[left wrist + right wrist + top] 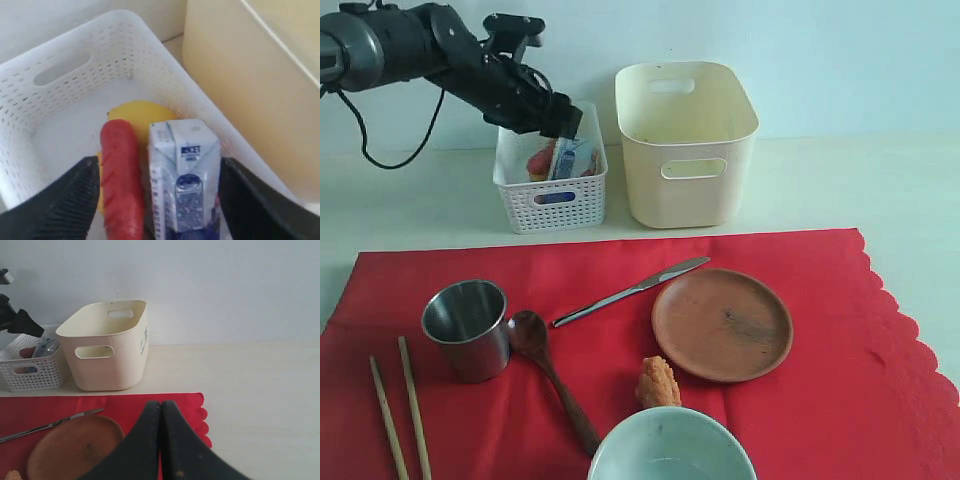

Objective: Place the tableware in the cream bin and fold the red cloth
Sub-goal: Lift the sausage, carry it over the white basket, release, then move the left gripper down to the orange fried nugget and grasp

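On the red cloth (840,380) lie a steel cup (468,325), two chopsticks (400,410), a dark spoon (545,365), a silver knife (630,290), a brown plate (722,323) and a pale bowl (670,445) at the front edge. Behind the cloth stands the cream bin (685,150); no tableware shows in it. My left gripper (560,120) hangs open over the white basket, its fingers wide on either side of a milk carton (185,175) and a red food item (120,175). My right gripper (161,407) is shut on nothing above the cloth's scalloped edge; the exterior view does not show it.
The white lattice basket (555,205) stands left of the cream bin and holds the carton, the red item and a yellow lemon (137,112). An orange food piece (658,383) lies on the cloth between spoon and plate. Bare table runs right of the bin.
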{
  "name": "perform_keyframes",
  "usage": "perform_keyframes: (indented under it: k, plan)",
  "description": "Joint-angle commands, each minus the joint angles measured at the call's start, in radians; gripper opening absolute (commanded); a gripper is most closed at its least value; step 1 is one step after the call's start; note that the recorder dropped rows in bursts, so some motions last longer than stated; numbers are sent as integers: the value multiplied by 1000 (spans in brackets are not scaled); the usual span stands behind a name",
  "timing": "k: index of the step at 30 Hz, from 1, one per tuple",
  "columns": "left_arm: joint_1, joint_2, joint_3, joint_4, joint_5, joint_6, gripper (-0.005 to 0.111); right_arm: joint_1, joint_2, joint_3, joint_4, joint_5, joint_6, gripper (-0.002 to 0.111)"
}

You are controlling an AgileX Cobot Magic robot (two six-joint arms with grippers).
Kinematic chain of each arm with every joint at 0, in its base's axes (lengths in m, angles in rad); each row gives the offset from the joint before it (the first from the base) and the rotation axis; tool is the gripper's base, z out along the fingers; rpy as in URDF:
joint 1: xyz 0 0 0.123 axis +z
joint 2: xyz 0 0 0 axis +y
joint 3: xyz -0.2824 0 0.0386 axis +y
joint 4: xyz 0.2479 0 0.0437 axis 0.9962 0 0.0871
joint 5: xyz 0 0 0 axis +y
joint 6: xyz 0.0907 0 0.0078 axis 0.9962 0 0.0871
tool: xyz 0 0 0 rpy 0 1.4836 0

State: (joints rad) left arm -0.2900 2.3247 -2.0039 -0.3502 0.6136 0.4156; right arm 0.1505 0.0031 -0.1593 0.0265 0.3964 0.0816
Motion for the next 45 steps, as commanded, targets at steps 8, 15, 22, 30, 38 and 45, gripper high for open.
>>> perform_keyframes:
  k: [8,15,22,30,38,45]
  plan:
    - [3,-149,-23,60,480,-16,62,0,-3,4,0,-8,0,0]
    - [-4,-247,145,45,530,-80,62,0,-3,4,0,-8,0,0]
    - [-71,-407,411,-5,427,-50,61,0,-3,4,0,-8,0,0]
    - [-230,-480,565,-17,384,-90,61,0,-3,4,0,-8,0,0]
    - [-433,-424,569,125,323,-248,61,0,-3,4,0,-8,0,0]
    - [-490,-361,569,127,276,-373,65,0,-3,4,0,-8,0,0]
